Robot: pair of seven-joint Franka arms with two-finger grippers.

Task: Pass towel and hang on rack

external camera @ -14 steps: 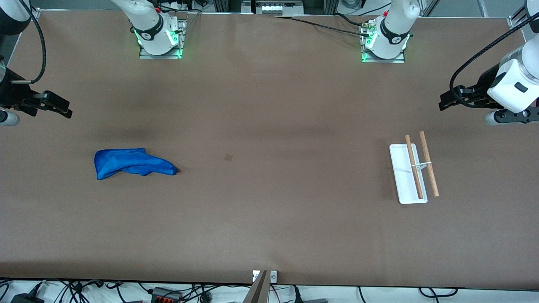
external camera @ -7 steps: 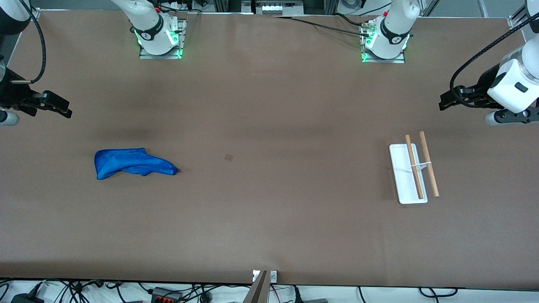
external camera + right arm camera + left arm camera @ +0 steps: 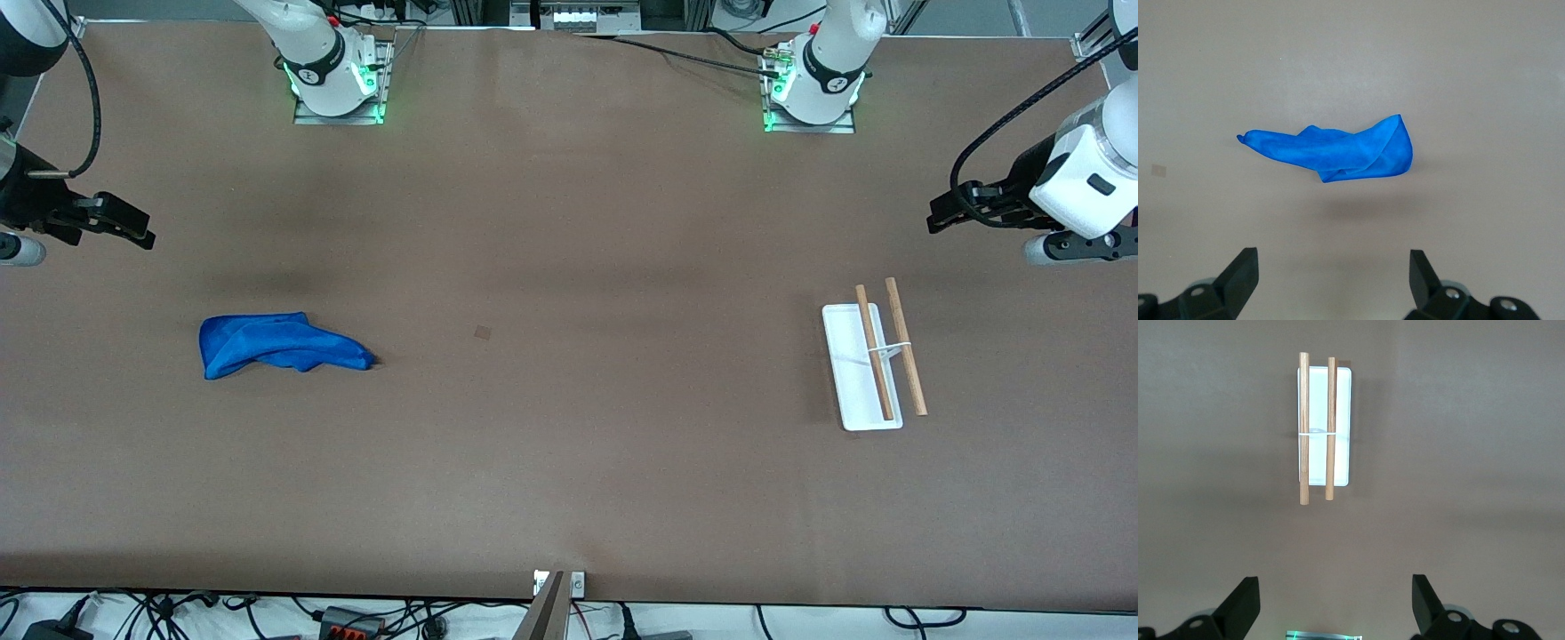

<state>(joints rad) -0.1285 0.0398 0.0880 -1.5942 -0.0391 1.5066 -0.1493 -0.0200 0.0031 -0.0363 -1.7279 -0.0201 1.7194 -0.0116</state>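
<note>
Brown table, crumpled blue towel lying toward the right arm's end, rack standing toward the left arm's end, right gripper raised over the table edge, fingers wide apart and empty, left gripper likewise spread, empty, above the table near the rack.

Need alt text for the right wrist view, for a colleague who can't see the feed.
A crumpled blue towel lies flat on the bare brown table, untouched. The right gripper hangs above it with its fingers wide open, holding nothing.
</note>
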